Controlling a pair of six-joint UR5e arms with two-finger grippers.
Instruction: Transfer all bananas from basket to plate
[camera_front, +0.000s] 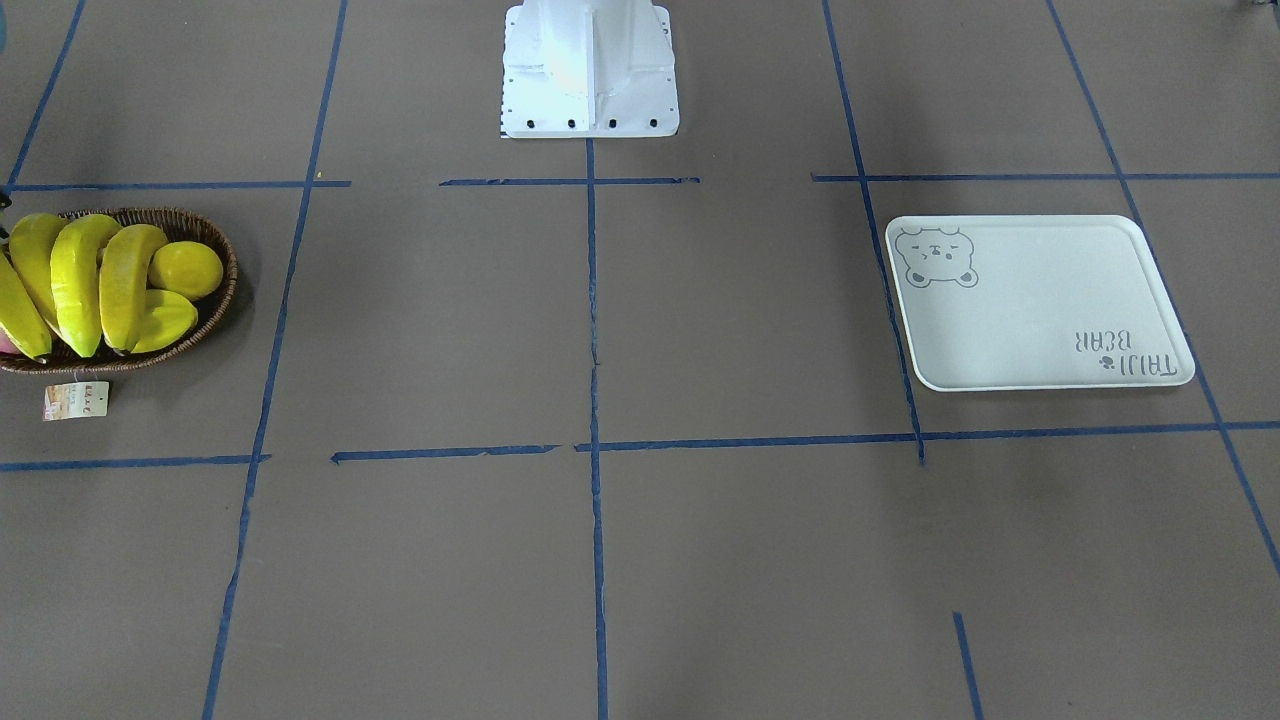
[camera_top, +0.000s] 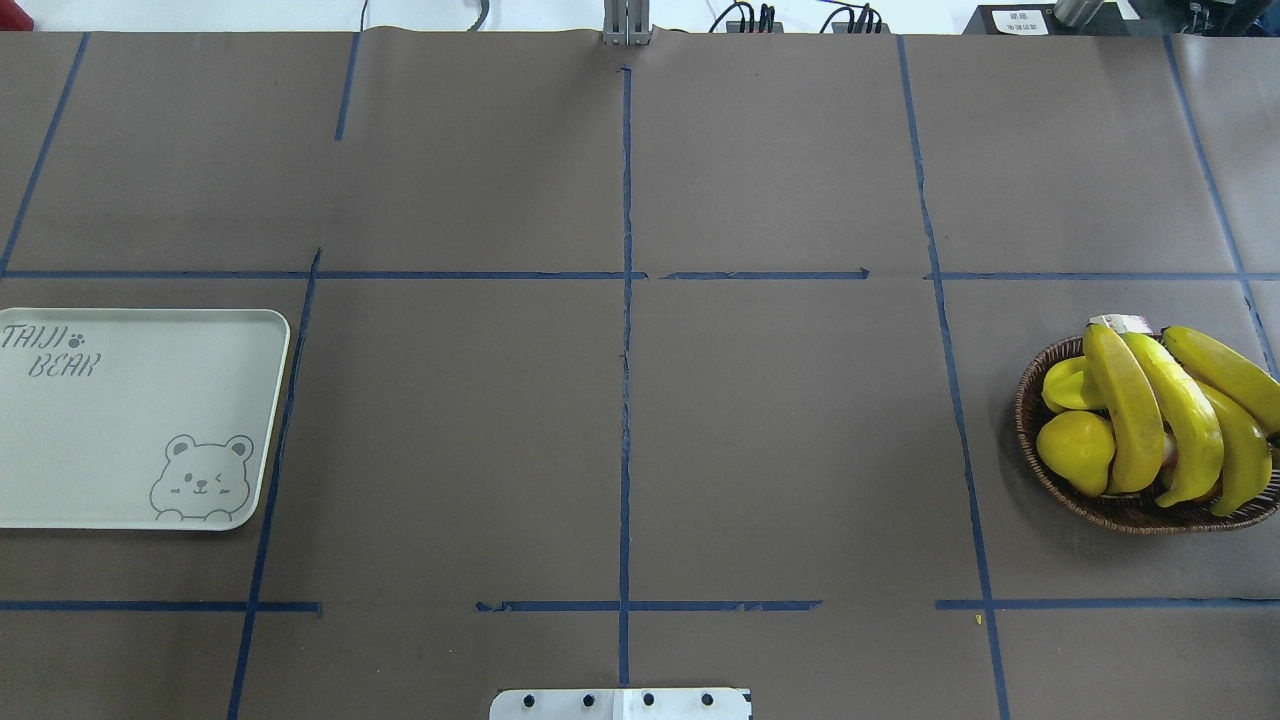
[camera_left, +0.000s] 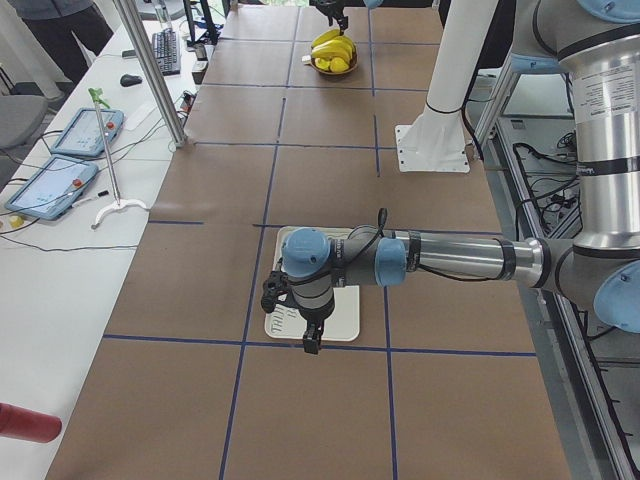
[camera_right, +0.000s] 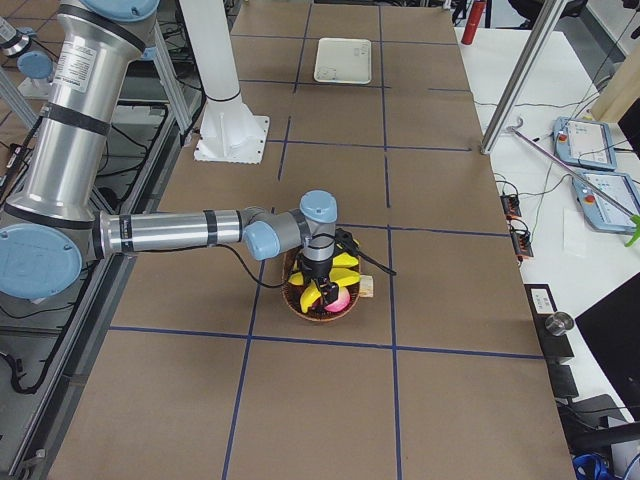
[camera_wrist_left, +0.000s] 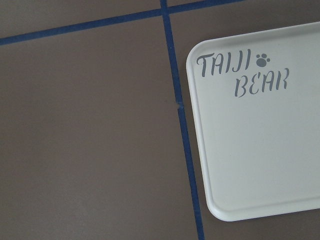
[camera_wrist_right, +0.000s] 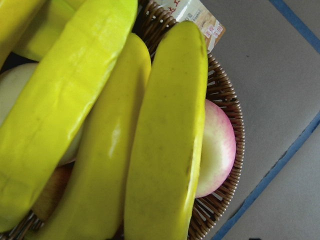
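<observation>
Several yellow bananas (camera_front: 78, 285) lie side by side in the dark wicker basket (camera_front: 215, 320), also seen from overhead (camera_top: 1130, 420) and close up in the right wrist view (camera_wrist_right: 165, 150). The basket (camera_top: 1030, 425) stands at the table's right end. The pale plate (camera_top: 130, 420) with the bear print lies bare at the left end (camera_front: 1040, 300); its corner fills the left wrist view (camera_wrist_left: 260, 150). My right gripper (camera_right: 320, 296) hangs just over the bananas; my left gripper (camera_left: 311, 345) hangs over the plate's edge (camera_left: 345, 312). The right one is open; I cannot tell whether the left one is open or shut.
A ridged starfruit (camera_front: 165, 320), a round yellow fruit (camera_front: 185, 268) and a pink-white fruit (camera_wrist_right: 217, 150) share the basket. A paper tag (camera_front: 75, 400) lies beside it. The white robot base (camera_front: 590, 70) stands mid-table. Blue tape lines cross the brown table.
</observation>
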